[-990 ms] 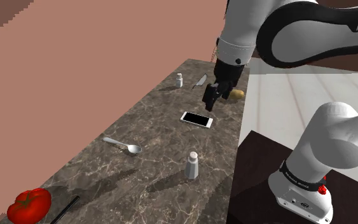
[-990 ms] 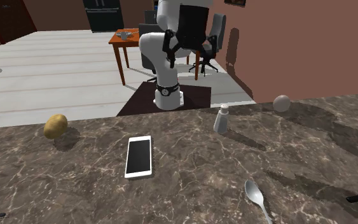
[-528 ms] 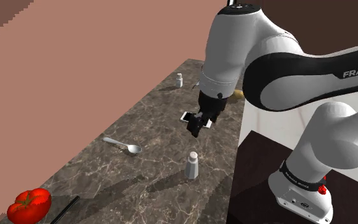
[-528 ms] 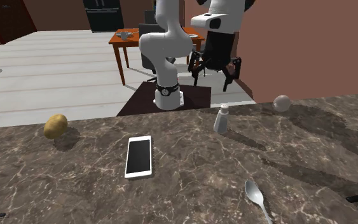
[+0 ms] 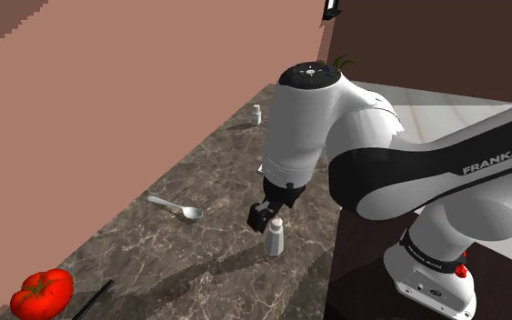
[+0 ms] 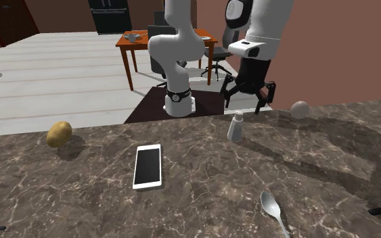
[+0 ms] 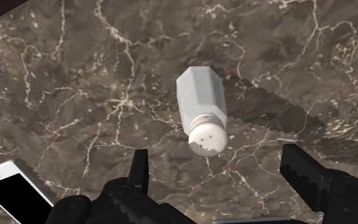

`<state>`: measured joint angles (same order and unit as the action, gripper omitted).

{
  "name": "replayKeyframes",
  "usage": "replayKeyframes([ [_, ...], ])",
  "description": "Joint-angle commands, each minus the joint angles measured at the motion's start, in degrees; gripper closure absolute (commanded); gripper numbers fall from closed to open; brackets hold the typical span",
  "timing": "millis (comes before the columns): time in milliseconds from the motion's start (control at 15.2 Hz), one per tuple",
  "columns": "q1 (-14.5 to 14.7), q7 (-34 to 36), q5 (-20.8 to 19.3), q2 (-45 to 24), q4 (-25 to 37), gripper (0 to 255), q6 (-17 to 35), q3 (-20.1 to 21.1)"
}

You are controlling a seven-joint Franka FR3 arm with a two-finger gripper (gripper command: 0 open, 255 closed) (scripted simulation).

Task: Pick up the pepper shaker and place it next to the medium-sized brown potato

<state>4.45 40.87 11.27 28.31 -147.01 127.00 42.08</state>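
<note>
The gripper (image 7: 217,156) is opened wide and has hold of nothing; its two black fingers stand well apart, with only air and the counter (image 7: 75,83) between them. Just below it stands the pepper shaker (image 7: 201,105), a pale grey one with a rounded white cap, and it is upright on the dark marbled surface, so its long axis is vertical and runs nearly along the line in which the gripper looks. In the wrist view the cap faces the camera and sits roughly midway between the two fingers, but lower than their tips, so the fingers do not touch it. In the second exterior view the gripper (image 6: 250,94) hangs a little above the shaker (image 6: 235,126) and slightly towards that view's right, and the shoulder view agrees: the gripper (image 5: 265,216) is just over the cap of the shaker (image 5: 275,236), close to the counter edge on the stand's side. I judge that the coming move is a short, almost straight descent, so that the fingers come down on either side of the body below the cap, and then a closing. Farther along the counter, to the second exterior view's left, lies the white phone (image 6: 147,165), flat with its dark screen up, and beyond it, well apart from the shaker, the brown potato (image 6: 59,133), which is where the shaker has to be carried
</note>
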Motion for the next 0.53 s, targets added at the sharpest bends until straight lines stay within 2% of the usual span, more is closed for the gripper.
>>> replayKeyframes([
  [0, -0.5, 0.3, -0.3, -1.1, -0.7, 0, 1.8, 0.6],
  [264, -1.9, 1.3, -1.4, -3.9, -2.4, 0, 6.1, 2.3],
  [462, -1.9, 1.3, -1.4, -3.9, -2.4, 0, 6.1, 2.3],
])
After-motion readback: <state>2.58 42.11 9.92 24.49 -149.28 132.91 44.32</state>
